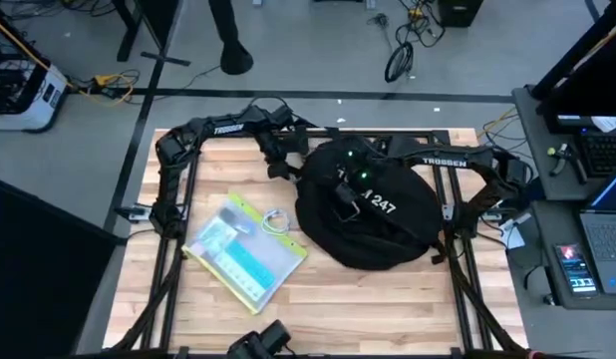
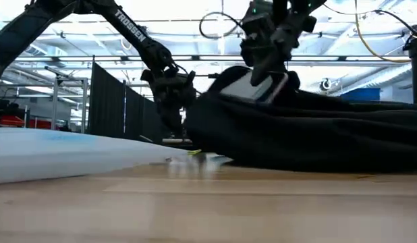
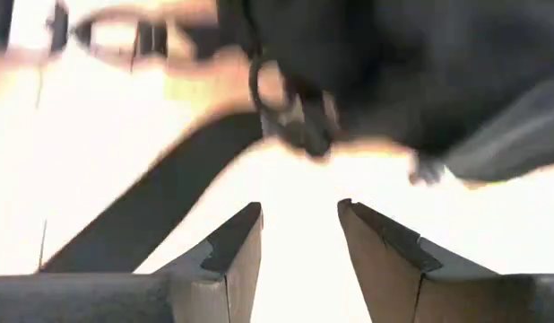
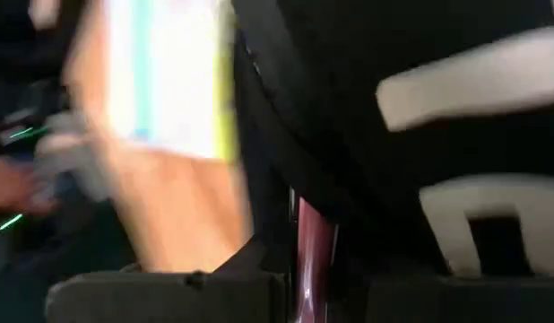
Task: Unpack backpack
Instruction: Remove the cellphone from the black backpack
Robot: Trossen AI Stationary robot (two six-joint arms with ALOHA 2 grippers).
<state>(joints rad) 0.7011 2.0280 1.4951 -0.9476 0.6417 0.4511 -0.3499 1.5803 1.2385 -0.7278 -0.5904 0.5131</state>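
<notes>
a robotics lab or workshop: 2 dark arms marked "trossen" are mounted on a black metal frame [image 1: 458,261] around a wooden table [image 1: 388,309] standing on a grey concrete floor [image 1: 79,140]. loose cables [image 1: 403,45] trail across the floor beyond the table's far edge, and a white device [image 1: 24,95] sits off its far left corner. past the table's right edge, a desk carries an open laptop [image 1: 602,244] and a lit phone [image 1: 575,267]. the low view shows black partition curtains [image 2: 117,108] and an open industrial ceiling [image 2: 53,57].
</notes>
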